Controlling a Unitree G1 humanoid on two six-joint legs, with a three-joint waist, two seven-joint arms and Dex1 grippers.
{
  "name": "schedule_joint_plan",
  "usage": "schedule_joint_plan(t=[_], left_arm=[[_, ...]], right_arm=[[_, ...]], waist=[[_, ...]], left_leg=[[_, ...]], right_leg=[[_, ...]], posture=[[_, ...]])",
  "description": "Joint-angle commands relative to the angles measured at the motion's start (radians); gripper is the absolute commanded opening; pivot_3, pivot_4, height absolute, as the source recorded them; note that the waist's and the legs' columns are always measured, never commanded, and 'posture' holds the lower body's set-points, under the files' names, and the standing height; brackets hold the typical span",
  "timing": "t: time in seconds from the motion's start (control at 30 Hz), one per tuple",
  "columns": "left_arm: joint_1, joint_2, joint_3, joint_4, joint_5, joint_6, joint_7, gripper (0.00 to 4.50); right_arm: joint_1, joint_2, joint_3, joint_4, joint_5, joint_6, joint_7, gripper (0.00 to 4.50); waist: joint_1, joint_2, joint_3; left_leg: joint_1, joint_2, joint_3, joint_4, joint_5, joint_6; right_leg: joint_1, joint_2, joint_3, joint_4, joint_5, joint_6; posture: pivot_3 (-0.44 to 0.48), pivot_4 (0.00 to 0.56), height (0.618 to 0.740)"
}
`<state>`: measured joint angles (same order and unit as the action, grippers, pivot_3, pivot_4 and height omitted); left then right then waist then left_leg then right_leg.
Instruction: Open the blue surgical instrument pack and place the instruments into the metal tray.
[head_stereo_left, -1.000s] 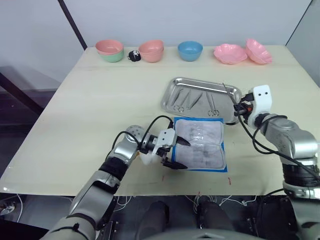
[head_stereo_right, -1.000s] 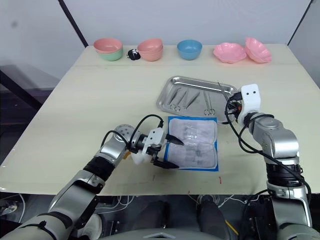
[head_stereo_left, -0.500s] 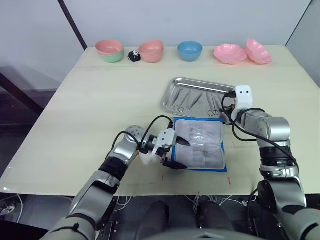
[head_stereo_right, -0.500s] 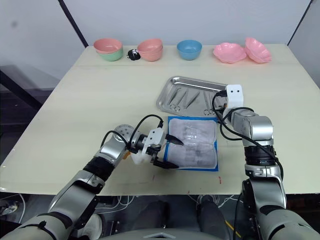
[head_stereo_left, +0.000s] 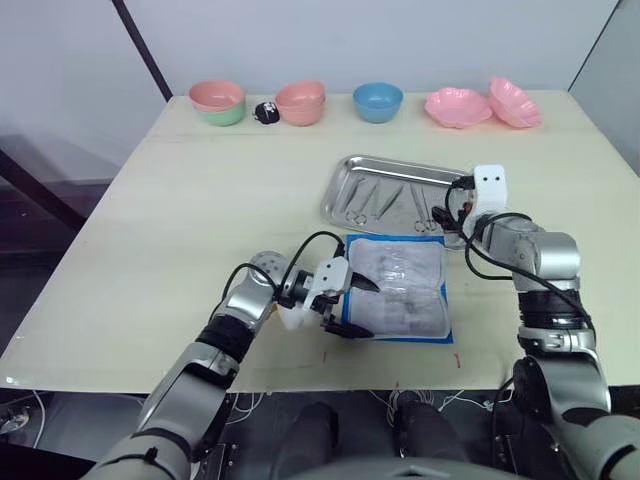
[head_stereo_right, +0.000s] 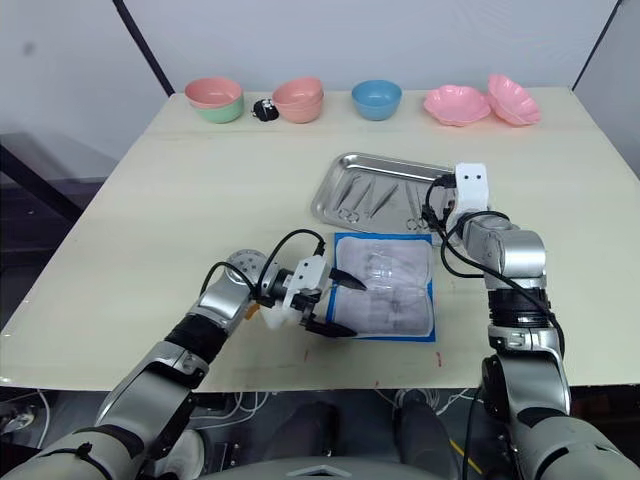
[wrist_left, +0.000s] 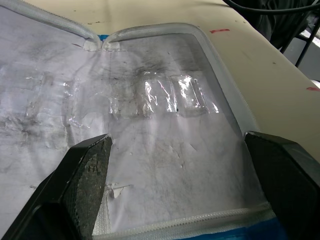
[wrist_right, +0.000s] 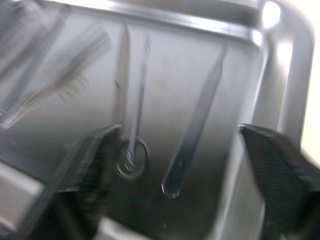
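My left end effector (head_stereo_left: 352, 305) is spread wide and holds nothing, straddling the near edge of the flat bright-blue fabric instrument pack (head_stereo_left: 398, 287), which lies open on the worktop, likely to pin it. My right end effector (head_stereo_left: 447, 215), parted and empty, hovers over the shallow shiny steel tray (head_stereo_left: 395, 194), with slim metal instruments (wrist_right: 132, 115) lying just beneath it.
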<state>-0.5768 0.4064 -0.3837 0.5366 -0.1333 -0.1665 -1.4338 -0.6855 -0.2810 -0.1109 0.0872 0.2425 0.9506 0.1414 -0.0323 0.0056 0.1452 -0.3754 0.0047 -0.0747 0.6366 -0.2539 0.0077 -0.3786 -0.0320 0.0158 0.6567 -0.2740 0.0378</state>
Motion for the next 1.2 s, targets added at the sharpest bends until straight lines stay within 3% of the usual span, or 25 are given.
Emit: schedule_joint_plan(t=[0.03, 0.4, 0.73, 0.83, 1.07, 1.2], left_arm=[[0.065, 0.034, -0.041, 0.116, 0.103, 0.061, 0.049, 4.50], [0.077, 0.040, 0.010, 0.008, 0.031, 0.064, 0.019, 4.50], [0.087, 0.034, 0.140, -0.221, -0.155, 0.173, -0.007, 4.50], [0.090, 0.039, 0.188, -0.282, -0.209, 0.184, -0.004, 4.50], [0.112, 0.109, 0.323, -0.384, -0.308, 0.269, 0.055, 4.50], [0.198, 0.182, 0.451, -0.434, -0.367, 0.354, 0.127, 4.50]], right_arm=[[0.020, -0.021, 0.002, -0.102, -0.006, -0.160, 0.053, 4.43], [0.341, -0.086, -0.022, -0.213, 0.059, -0.788, 0.420, 4.43], [0.499, -0.169, -0.127, -0.310, 0.307, -0.742, 0.622, 4.43], [0.562, -0.195, -0.146, -0.336, 0.354, -0.737, 0.675, 4.43], [0.735, -0.253, -0.198, -0.365, 0.424, -0.740, 0.777, 4.43], [0.864, -0.293, -0.246, -0.370, 0.418, -0.767, 0.834, 4.43]], waist=[[-0.001, 0.000, 0.000], [-0.007, -0.001, 0.004], [-0.007, -0.005, 0.025], [-0.005, -0.007, 0.028], [0.000, -0.011, 0.037], [0.000, -0.012, 0.039]], left_leg=[[0.000, 0.000, 0.000, 0.000, 0.000, 0.000], [-0.001, 0.000, 0.001, 0.000, 0.000, 0.000], [-0.010, 0.001, 0.002, -0.001, 0.000, 0.000], [-0.022, 0.000, 0.003, -0.001, 0.000, 0.000], [-0.024, -0.001, 0.005, -0.001, 0.000, 0.000], [-0.024, -0.001, 0.005, -0.001, 0.000, 0.000]], right_leg=[[0.000, 0.000, 0.000, 0.000, 0.000, 0.000], [0.000, 0.000, 0.000, -0.001, 0.000, 0.001], [-0.010, 0.001, 0.002, 0.000, 0.001, -0.002], [-0.021, 0.000, 0.002, 0.000, 0.003, -0.004], [-0.023, -0.003, 0.003, 0.000, 0.003, -0.004], [-0.023, -0.003, 0.003, 0.000, 0.003, -0.003]], posture=[[0.000, 0.150, 0.740], [0.000, 0.150, 0.740], [0.000, 0.150, 0.740], [0.000, 0.150, 0.740], [0.000, 0.150, 0.740], [0.000, 0.150, 0.740]])
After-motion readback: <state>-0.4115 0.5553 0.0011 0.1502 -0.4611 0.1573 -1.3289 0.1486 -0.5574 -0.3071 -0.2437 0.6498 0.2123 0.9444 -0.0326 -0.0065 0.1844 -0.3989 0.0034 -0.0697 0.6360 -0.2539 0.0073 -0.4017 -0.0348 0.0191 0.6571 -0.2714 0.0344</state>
